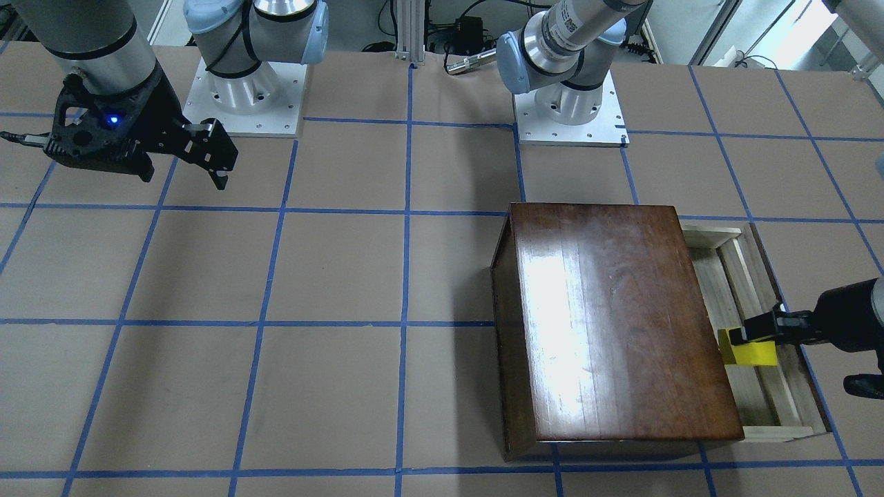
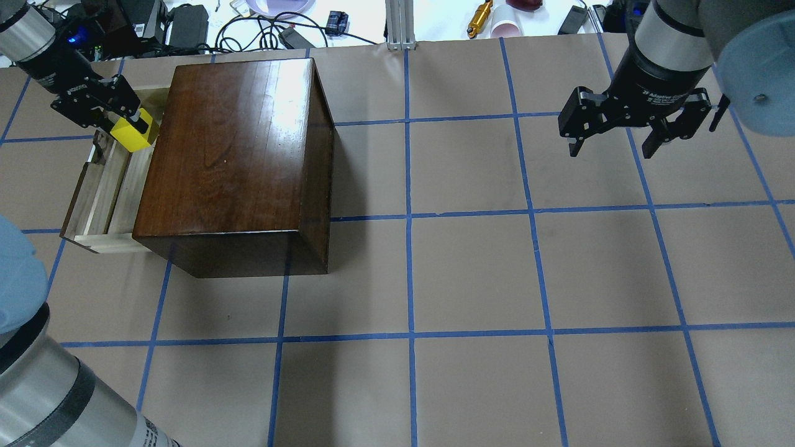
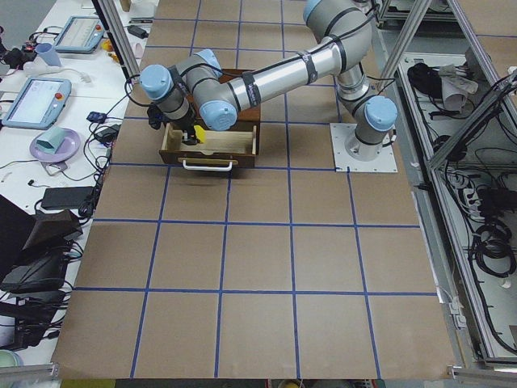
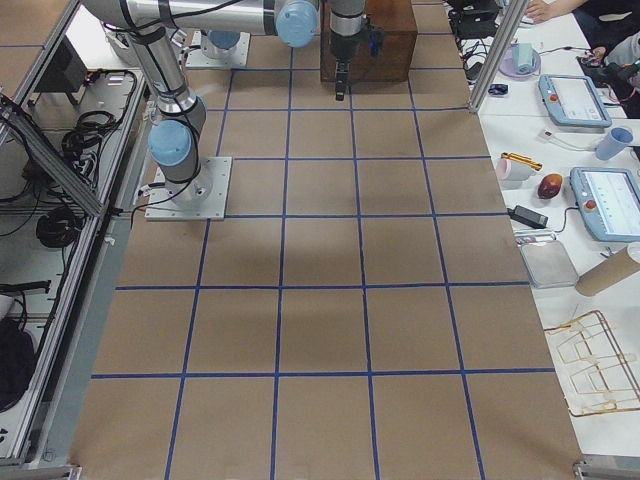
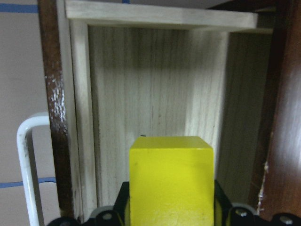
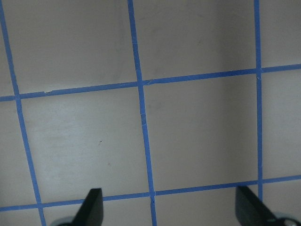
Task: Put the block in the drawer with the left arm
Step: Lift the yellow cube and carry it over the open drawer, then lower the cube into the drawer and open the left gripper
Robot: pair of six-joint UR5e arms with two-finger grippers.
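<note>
Left claw (image 2: 129, 126) is pressed in on the yellow block (image 2: 133, 133), pinching it. In the wrist view I see the block sitting square between the two black fingers (image 5: 121, 208), its top face sticking out past the tips. Directly beyond it is the pale floor of the drawer (image 2: 107, 241).

The drawer is pulled out from the dark brown box (image 2: 230, 143). From overhead, the block hangs over the drawer's far end, just beside the edge of the box. The white handle (image 5: 26, 165) on the dark front panel shows off to the left in the wrist view, so the block is inside the drawer's outline, closer to the box side than the handle side. I cannot tell whether the block touches the drawer floor or floats just above it.

Right claw (image 2: 612, 149) is spread wide and pinching nothing. It hovers over the bare brown counter (image 2: 472, 273) with its blue tape grid, well apart from the box. Its wrist view gives me only two fingertips (image 6: 91, 207) and tape lines.
</note>
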